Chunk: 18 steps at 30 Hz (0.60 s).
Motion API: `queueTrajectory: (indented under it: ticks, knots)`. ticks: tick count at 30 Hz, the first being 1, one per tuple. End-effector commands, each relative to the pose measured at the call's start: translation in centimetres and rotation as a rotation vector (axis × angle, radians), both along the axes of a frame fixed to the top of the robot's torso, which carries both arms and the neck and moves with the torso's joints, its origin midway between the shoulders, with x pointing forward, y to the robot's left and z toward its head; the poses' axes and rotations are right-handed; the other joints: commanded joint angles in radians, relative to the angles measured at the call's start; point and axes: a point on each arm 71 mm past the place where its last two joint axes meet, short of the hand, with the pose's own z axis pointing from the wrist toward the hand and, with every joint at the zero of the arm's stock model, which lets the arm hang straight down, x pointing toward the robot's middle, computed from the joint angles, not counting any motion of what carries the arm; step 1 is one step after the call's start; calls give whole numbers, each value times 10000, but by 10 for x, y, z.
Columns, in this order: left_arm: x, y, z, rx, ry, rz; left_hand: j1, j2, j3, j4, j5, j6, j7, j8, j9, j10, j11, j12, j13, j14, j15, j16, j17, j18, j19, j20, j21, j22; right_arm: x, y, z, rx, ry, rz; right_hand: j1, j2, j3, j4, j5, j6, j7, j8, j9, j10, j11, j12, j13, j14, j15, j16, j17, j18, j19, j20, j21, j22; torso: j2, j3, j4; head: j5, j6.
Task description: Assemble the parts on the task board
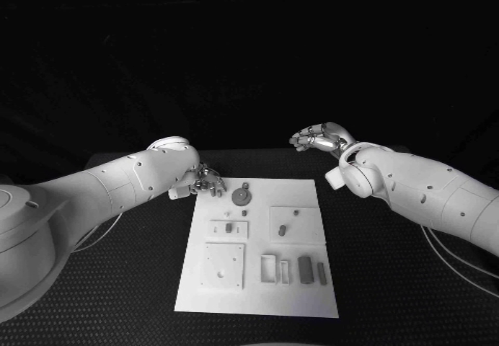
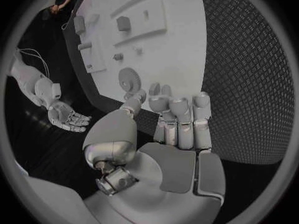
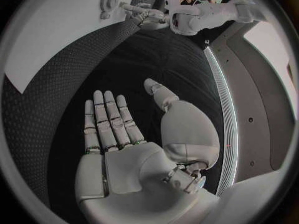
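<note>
Head view is showing the left hand [image 1: 205, 180], empty with fingers apart, hovering beside the gear [image 1: 241, 195] at the board's [image 1: 260, 303] far corner, likely to grasp the small block between its thumb and fingers, while the right hand [image 1: 322, 137], spread and empty, is waiting beyond the board.

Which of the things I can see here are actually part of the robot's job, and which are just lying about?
Part of the job:
- white board
- toothed wheel near the board's far edge
- small pieces such as the dark bar
- left hand, beside the wheel, holding nothing
- right hand, held away beyond the board

Just lying about:
- black table
- cables along the arms
</note>
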Motion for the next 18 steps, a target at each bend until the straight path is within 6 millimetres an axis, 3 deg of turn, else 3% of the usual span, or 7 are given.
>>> queueTrajectory:
  ticks: [1,13,18]
  knots:
    - [1,-4,1,-373,-51,79,13,111,26,-35,-48,-63,48,-45,-9,-86,-4,-3,-20,-97,13,20,-33,145,-77,-1327,27,39,0,2,1,18,-69,125,2,-38,0,-35,49,-57,284,49,-14,90,-9,-56,15,-55,19,-58,-9,-198,-52,-21,-69,17,3,2,-6,-5,13]
    - [0,-5,-1,-397,46,58,157,326,72,-172,-21,-41,53,-45,20,-101,3,7,-64,-123,22,51,-118,145,-132,-1312,76,11,0,4,1,29,-55,168,-1,-38,-1,-35,51,-53,286,54,-16,98,-12,-65,15,-61,18,-62,-13,-204,-59,-20,-77,28,1,1,3,-11,-6]
    - [0,-4,-2,-370,152,24,428,453,146,-437,50,-6,52,-35,52,-102,4,19,-105,-140,25,90,-188,142,-163,-1303,131,-13,0,4,1,27,-49,170,-4,-37,-2,-33,52,-53,287,55,-17,101,-12,-68,15,-62,19,-63,-14,-206,-61,-20,-80,33,1,0,1,-22,-14]
